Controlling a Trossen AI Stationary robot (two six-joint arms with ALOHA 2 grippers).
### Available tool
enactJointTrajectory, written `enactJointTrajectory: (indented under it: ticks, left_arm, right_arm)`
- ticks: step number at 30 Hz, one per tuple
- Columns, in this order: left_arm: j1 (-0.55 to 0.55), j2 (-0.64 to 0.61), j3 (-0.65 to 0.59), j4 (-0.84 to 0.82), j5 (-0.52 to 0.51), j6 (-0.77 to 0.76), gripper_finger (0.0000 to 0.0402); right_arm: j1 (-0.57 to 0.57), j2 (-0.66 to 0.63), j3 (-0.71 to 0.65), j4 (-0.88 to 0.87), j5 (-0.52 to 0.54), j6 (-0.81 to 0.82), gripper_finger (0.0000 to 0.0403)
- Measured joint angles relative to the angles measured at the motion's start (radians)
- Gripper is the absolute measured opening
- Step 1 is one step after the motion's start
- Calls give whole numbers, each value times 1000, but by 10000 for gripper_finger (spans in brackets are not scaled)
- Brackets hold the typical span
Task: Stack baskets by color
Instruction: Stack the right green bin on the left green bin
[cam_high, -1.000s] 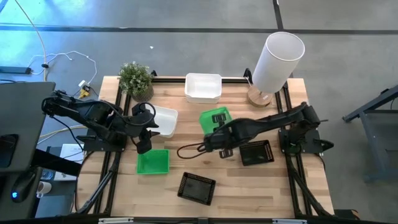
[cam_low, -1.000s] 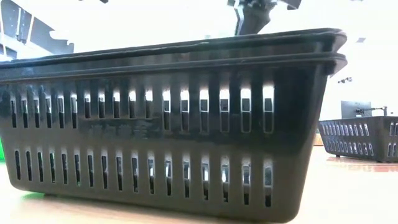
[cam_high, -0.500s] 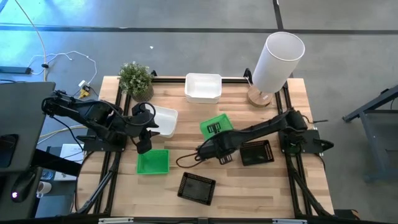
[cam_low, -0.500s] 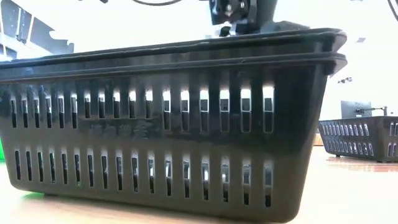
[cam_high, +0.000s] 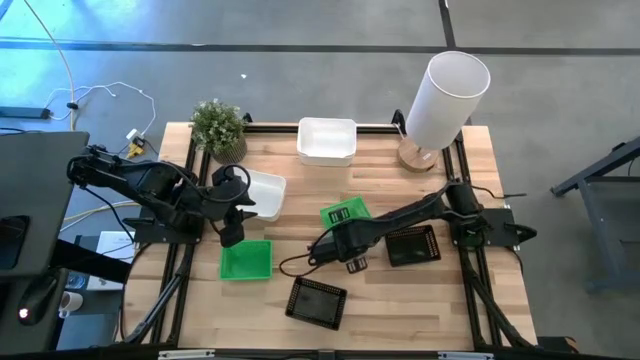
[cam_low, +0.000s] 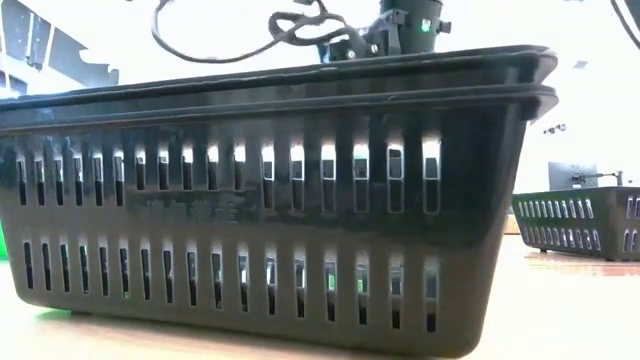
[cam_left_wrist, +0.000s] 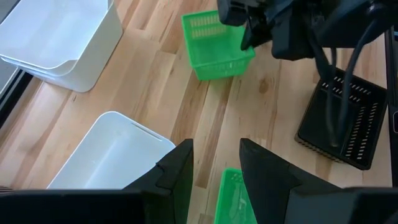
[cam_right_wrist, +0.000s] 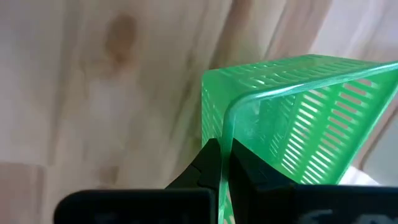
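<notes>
A: Slotted bright green plastic basket (cam_high: 345, 212) sits mid-desk, rim pinched in the right gripper (cam_right_wrist: 222, 163); fingers closed on one wall, basket hanging tilted off them in the right wrist view

B: Where from the fingers?

A: Toward the far edge of the desk from the wrist. Its partner, the flat green plastic basket (cam_high: 246, 259), lies nearer the front edge, off toward the left arm, long axis roughly across the desk. That offset is what the coming move likely turns on

B: Left gripper (cam_left_wrist: 216, 163)?

A: Hovers just beside that flat green basket, fingers part-spread, nothing between them. It is closer to the target, but the right arm has the load

B: Room?

A: Bare wooden desk (cam_high: 300, 190) between the two greens. Black mesh basket (cam_high: 318, 301) near the front edge, just beside the path; another black mesh basket (cam_high: 413, 244) under the right arm. Glossy white tray (cam_high: 265, 193) beside the left gripper, a white stack (cam_high: 327, 140) at the far edge

B: Risk?

A: My guess: a tilted basket catching the target's rim
</notes>
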Motion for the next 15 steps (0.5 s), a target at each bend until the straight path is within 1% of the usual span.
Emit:
enactJointTrajectory:
  ticks: [5, 12, 15]
  left_arm:
    - [0, 0, 0, 0, 0, 0, 117]
    - [0, 0, 0, 0, 0, 1, 117]
    - [0, 0, 0, 0, 0, 0, 117]
  right_arm:
    - [2, 1, 0, 94, -85, 8, 0]
    - [-12, 15, 0, 154, -132, 121, 0]
    - [-18, 15, 0, 179, -156, 133, 3]
